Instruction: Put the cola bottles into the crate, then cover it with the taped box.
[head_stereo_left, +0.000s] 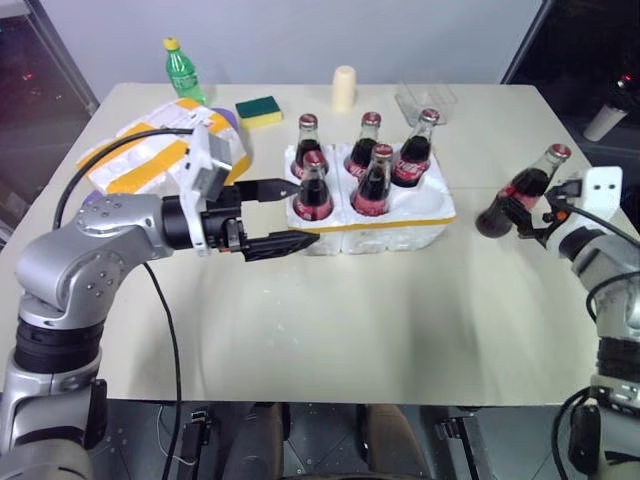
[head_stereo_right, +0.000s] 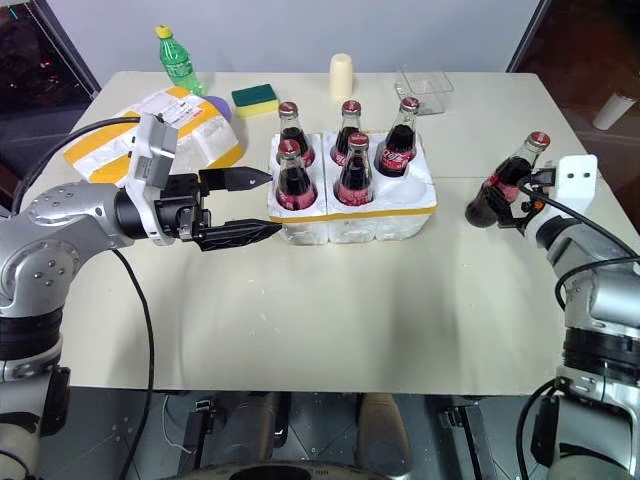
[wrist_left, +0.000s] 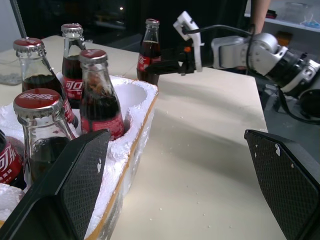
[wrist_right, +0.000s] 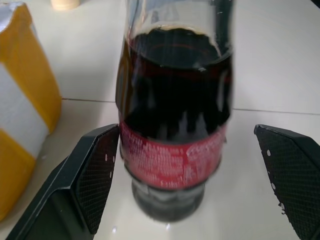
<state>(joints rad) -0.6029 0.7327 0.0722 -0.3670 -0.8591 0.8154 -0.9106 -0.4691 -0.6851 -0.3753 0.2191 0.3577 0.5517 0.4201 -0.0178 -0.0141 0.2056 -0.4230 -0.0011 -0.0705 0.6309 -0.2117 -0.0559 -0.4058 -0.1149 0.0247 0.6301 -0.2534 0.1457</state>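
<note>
The crate (head_stereo_left: 400, 235), a low white foam tray with a yellow tape band, sits mid-table. Several cola bottles (head_stereo_left: 373, 185) stand in its wells, and its front right well (head_stereo_left: 425, 200) holds nothing. One more cola bottle (head_stereo_left: 518, 190) stands on the table to the crate's right. My right gripper (head_stereo_left: 535, 212) is open around this bottle, with its body between the fingers (wrist_right: 95, 170). My left gripper (head_stereo_left: 305, 212) hangs open at the crate's left end, holding nothing. The taped box (head_stereo_left: 150, 160) lies at the back left.
Along the table's back edge stand a green plastic bottle (head_stereo_left: 182, 70), a yellow-green sponge (head_stereo_left: 260, 110), a cream cylinder (head_stereo_left: 344, 88) and a clear plastic tub (head_stereo_left: 425, 100). A white cup (head_stereo_left: 607, 120) stands beyond the table's right edge. Bare tabletop (head_stereo_left: 380, 320) lies in front of the crate.
</note>
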